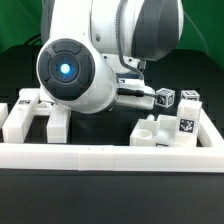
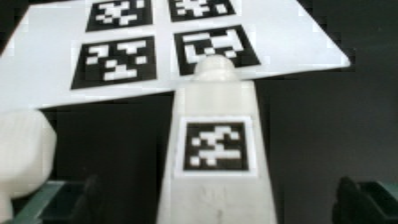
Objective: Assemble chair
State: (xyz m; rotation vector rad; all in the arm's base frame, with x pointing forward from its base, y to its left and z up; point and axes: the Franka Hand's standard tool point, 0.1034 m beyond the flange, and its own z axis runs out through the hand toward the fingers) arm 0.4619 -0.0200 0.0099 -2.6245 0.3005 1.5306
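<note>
In the wrist view a long white chair part (image 2: 217,150) with one square tag lies on the dark table, its narrow end touching the marker board (image 2: 54,60). My gripper (image 2: 210,203) is open. Its dark fingers (image 2: 57,203) stand on either side of the part with a gap on each side, not touching it. A rounded white part (image 2: 18,150) lies beside it. In the exterior view the arm (image 1: 75,75) hides the gripper and this part. More white chair parts sit at that view's left (image 1: 22,118) and right (image 1: 165,128).
A long white border rail (image 1: 110,157) runs across the front of the exterior view. Small tagged white blocks (image 1: 165,98) stand at the back on that view's right. A green backdrop is behind the table.
</note>
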